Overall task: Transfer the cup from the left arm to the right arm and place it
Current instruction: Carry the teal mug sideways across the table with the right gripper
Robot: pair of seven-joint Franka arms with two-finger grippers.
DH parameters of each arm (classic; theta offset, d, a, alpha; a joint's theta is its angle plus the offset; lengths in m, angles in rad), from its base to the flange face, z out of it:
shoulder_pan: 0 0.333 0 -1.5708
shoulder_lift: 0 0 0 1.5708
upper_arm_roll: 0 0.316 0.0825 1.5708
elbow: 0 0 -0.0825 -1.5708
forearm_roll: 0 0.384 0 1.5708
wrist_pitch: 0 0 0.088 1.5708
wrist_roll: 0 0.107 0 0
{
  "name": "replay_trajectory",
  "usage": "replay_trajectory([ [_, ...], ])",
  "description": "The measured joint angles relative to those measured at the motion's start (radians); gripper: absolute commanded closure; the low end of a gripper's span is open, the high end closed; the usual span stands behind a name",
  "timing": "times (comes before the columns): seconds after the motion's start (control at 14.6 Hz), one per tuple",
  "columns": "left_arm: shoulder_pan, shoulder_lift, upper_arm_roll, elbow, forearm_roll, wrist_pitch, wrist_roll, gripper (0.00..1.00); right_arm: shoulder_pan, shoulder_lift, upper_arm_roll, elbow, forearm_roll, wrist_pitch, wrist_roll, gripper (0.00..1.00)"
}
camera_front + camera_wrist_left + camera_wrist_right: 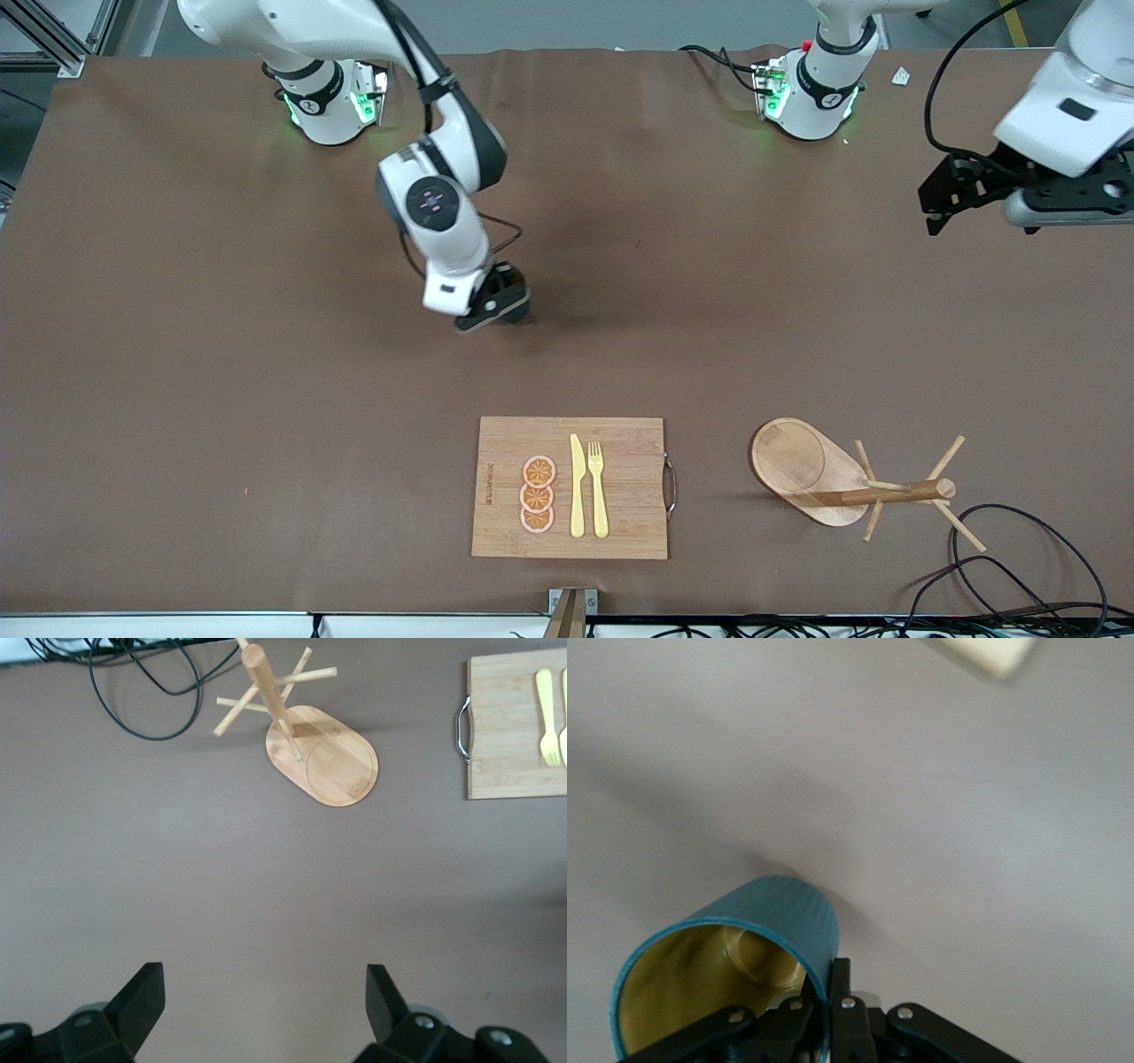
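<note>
The cup (pixel 771 912) is dark teal with a mustard-yellow inside. My right gripper (pixel 826 992) is shut on its wall at the rim, one finger inside and one outside. In the front view the right gripper (pixel 493 306) hangs low over the middle of the table, and the hand hides most of the cup. I cannot tell whether the cup touches the table. My left gripper (pixel 941 202) is open and empty, up in the air over the left arm's end of the table. Its own view (pixel 264 983) shows only bare table between the fingers.
A wooden cutting board (pixel 629 532) lies near the front edge with three orange slices (pixel 538 494), a yellow knife (pixel 577 487) and a fork (pixel 598 487). A wooden mug tree (pixel 802 461) stands beside it toward the left arm's end. Black cables (pixel 1019 567) lie at that corner.
</note>
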Motion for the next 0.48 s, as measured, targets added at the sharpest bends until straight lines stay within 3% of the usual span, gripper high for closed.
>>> replay_trajectory([
  [0.48,-0.023,-0.046,0.123,-0.037,-0.082,-0.018,0.043,0.00,-0.352,-0.061,-0.026,0.000,-0.021,-0.090,-0.725,0.99],
])
